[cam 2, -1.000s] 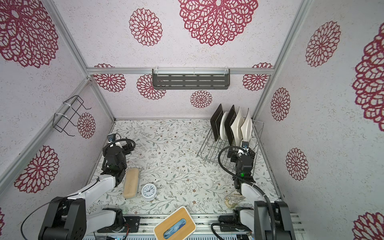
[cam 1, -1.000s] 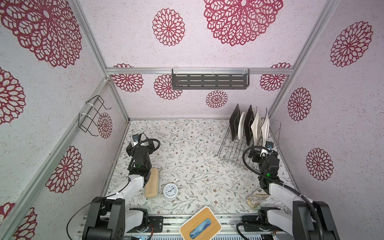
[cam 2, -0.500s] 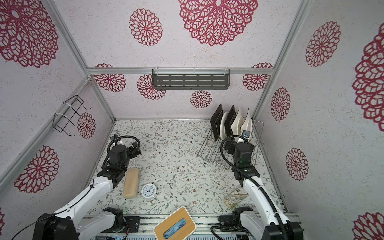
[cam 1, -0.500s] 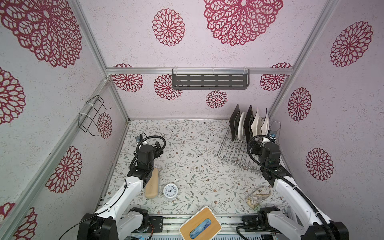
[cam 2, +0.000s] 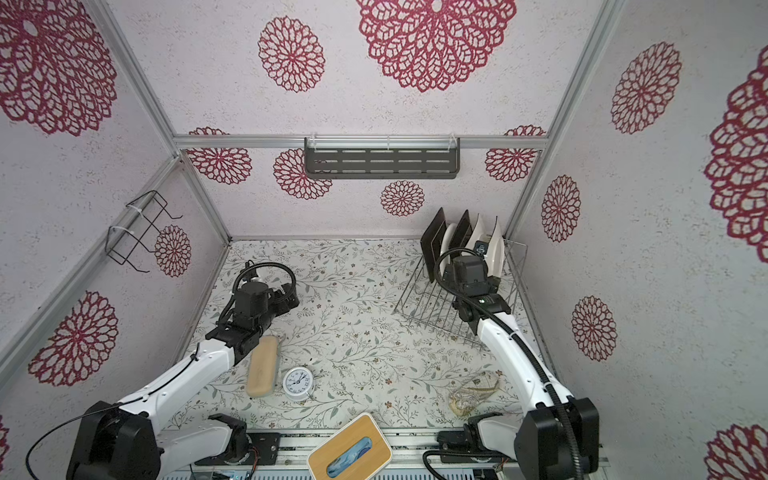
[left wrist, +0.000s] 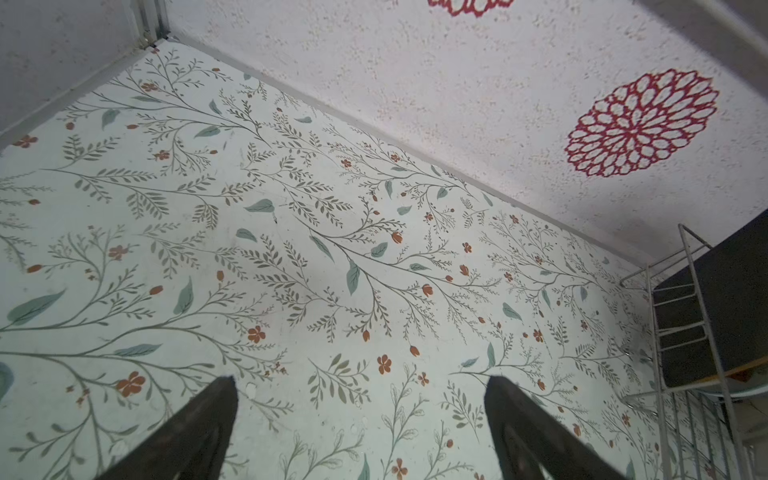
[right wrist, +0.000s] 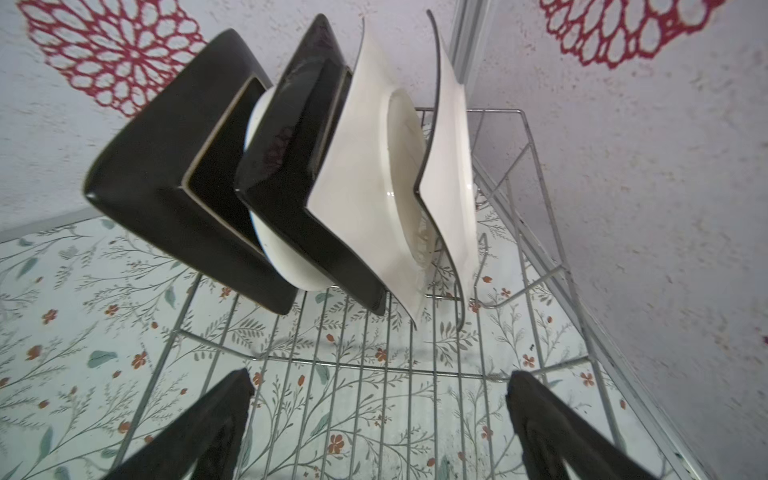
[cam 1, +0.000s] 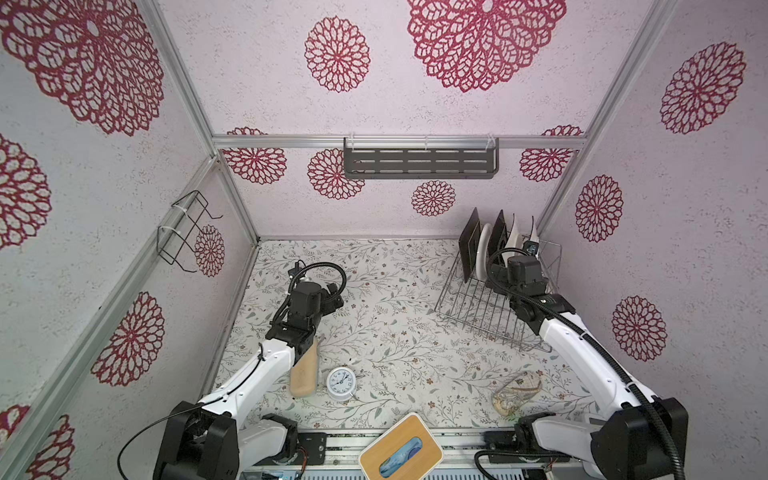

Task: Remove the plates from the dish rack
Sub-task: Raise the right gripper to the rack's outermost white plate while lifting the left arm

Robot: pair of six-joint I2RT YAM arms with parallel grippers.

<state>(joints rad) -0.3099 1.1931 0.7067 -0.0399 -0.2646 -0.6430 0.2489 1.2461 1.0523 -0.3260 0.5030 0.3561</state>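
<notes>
Brings right gripper [right wrist: 380, 386] forward over dish rack [right wrist: 469, 109] with jaws spread, empty. Finds all five plates [right wrist: 291, 166] upright just ahead of its fingertips. Swings left gripper [left wrist: 360, 386] out, likewise spread, above table [left wrist: 291, 249]. Leaves unloading yet to start.

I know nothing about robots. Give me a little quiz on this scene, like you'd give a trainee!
1. How many plates stand in the rack? A three, B five, C seven.
2. True or false: the right gripper faces the plates with nothing in it.
3. Fill in: the left gripper has its jaws ____.

Key: 1 B; 2 true; 3 open.
</notes>
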